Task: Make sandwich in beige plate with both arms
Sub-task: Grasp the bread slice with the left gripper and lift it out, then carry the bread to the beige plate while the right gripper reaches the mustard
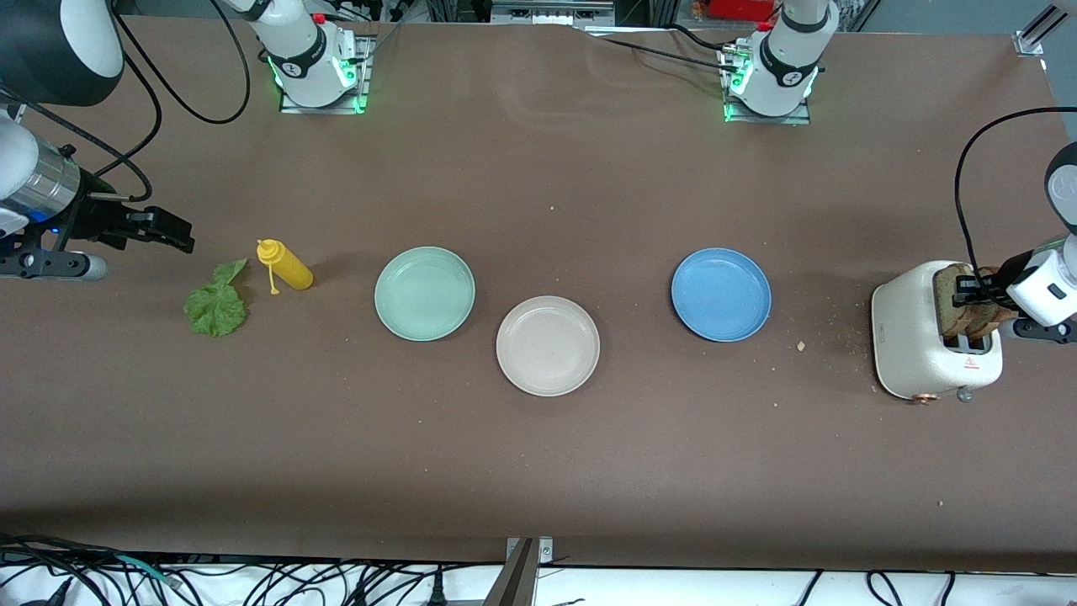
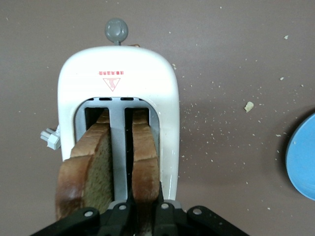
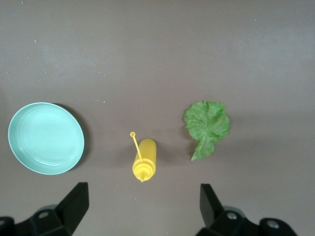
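Observation:
Two brown-crusted bread slices stand in the white toaster at the left arm's end of the table. My left gripper is above the toaster, shut on the slice in the slot toward the blue plate. The other slice leans free in its slot. The beige plate lies bare mid-table. A green lettuce leaf lies flat at the right arm's end. My right gripper hangs open over the table beside the leaf, holding nothing.
A yellow squeeze bottle stands upright between the lettuce and the mint green plate. The blue plate sits between the beige plate and the toaster. Crumbs dot the table near the toaster.

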### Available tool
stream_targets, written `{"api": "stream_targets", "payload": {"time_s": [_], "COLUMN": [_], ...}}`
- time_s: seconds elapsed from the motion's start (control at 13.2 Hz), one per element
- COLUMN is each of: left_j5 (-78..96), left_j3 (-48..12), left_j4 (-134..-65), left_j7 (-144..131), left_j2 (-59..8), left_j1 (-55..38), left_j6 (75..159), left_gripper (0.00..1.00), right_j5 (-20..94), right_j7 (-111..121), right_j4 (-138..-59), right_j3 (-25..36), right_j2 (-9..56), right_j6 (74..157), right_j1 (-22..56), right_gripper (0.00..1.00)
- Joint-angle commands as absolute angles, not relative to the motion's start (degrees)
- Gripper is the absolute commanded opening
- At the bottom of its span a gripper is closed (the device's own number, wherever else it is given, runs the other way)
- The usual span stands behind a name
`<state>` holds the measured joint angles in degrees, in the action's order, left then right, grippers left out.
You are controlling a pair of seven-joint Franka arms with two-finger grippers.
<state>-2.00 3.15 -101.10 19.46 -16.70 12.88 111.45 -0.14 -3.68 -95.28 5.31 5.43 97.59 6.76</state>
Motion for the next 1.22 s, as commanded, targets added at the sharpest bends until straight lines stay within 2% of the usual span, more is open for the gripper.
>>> {"api": "stream_targets", "payload": {"time_s": [0.0, 0.38, 0.76, 1.14], "left_j5": [-2.28, -1.94, 19.56, 35.31], "left_j3": [2.64, 1.85, 0.80, 0.01], "left_j4": [-94.94, -85.18, -84.81, -84.90], "left_j7": [21.62, 22.41, 21.53, 18.99], "left_j2": [-16.00, -16.52, -19.68, -26.00], "left_j1": [13.01, 10.91, 8.98, 5.02], "left_j6": [103.56, 90.11, 84.03, 83.50], "left_gripper": [0.00, 0.00, 0.00, 0.00], "right_j5": [0.88, 0.88, 1.05, 6.66], "right_j7": [-2.64, -1.06, 2.63, 13.32], "right_j4": [-96.33, -96.33, -96.33, -96.33], "right_j3": [5.19, 5.62, 6.94, 11.50], "right_j2": [4.57, 4.48, 4.92, 6.24], "right_j6": [97.91, 97.91, 98.00, 98.00], "right_j1": [6.33, 6.33, 6.33, 6.24], "right_gripper": [1.00, 1.00, 1.00, 1.00]}}
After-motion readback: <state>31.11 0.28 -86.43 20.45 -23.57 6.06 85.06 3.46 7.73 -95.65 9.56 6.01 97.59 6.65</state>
